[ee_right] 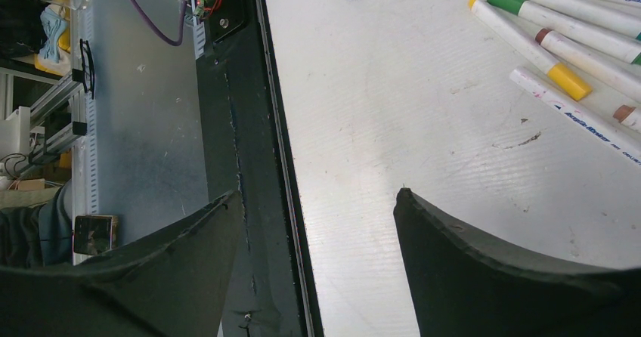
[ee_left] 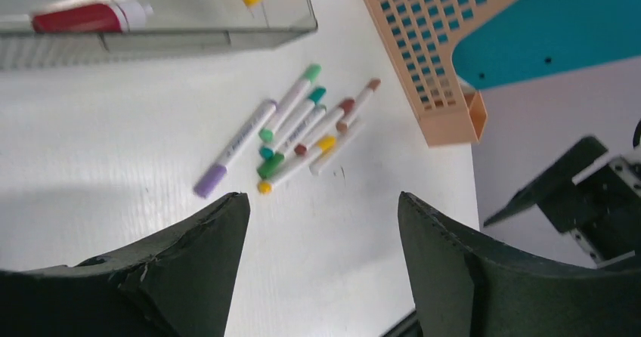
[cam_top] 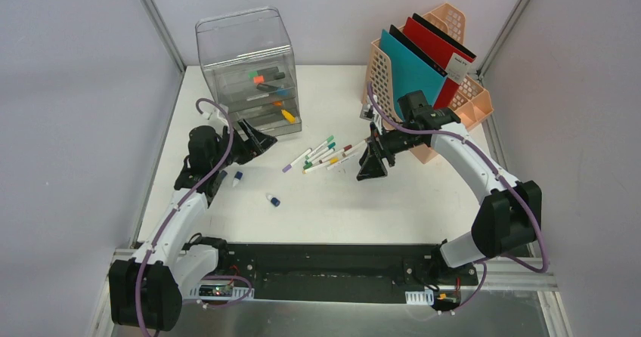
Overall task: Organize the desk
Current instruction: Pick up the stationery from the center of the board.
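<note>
Table [cam_top: 393,201]: white, fills the middle of the top view. Rigid and fixed, nothing on it to grip.

Loose markers [cam_top: 325,154] lie mid-table, between clear drawer unit [cam_top: 249,65] and peach file rack [cam_top: 461,99]. Judged light, stiff and smooth-barrelled, so apt to roll. Best pinched mid-barrel, across the length.

left gripper [cam_top: 255,137]: fingers spread wide, empty.

right gripper [cam_top: 372,168]: fingers wide apart, nothing held, just right of the markers.
</note>
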You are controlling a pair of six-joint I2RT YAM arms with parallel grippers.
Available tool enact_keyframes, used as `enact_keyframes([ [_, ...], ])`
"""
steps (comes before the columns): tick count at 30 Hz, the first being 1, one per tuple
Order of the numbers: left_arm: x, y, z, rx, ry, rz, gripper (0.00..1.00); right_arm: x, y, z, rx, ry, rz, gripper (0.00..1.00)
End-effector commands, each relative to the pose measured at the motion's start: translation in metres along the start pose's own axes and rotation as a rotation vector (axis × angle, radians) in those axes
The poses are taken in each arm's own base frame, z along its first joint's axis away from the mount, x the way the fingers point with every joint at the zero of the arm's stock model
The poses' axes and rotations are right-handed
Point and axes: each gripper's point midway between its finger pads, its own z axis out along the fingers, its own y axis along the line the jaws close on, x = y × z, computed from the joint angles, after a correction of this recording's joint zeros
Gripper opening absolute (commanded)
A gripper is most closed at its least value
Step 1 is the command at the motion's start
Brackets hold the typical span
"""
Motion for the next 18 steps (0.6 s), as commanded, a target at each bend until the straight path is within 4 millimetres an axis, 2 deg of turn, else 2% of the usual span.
enact_keyframes([
  [1,0.041,-0.006,-0.016,0.064,0.174,-0.013,0.74,-0.017,0.009,-0.007,0.006,-0.037,-0.091,0.77],
  [4,0.062,0.010,-0.022,-0.023,0.194,-0.047,0.75,-0.016,0.008,-0.006,0.005,-0.035,-0.089,0.76],
  [8,0.086,0.022,-0.033,-0.166,0.162,-0.055,0.80,-0.015,0.006,-0.006,0.009,-0.030,-0.084,0.77],
  [11,0.097,0.030,-0.042,-0.274,0.126,-0.108,0.87,-0.015,0.004,-0.005,0.010,-0.028,-0.080,0.76],
  [13,0.106,0.039,-0.046,-0.373,0.130,-0.160,0.99,-0.014,0.003,-0.004,0.008,-0.025,-0.076,0.76],
  [18,0.124,0.065,-0.060,-0.704,0.193,-0.227,0.99,-0.013,0.002,-0.003,0.007,-0.023,-0.071,0.77],
])
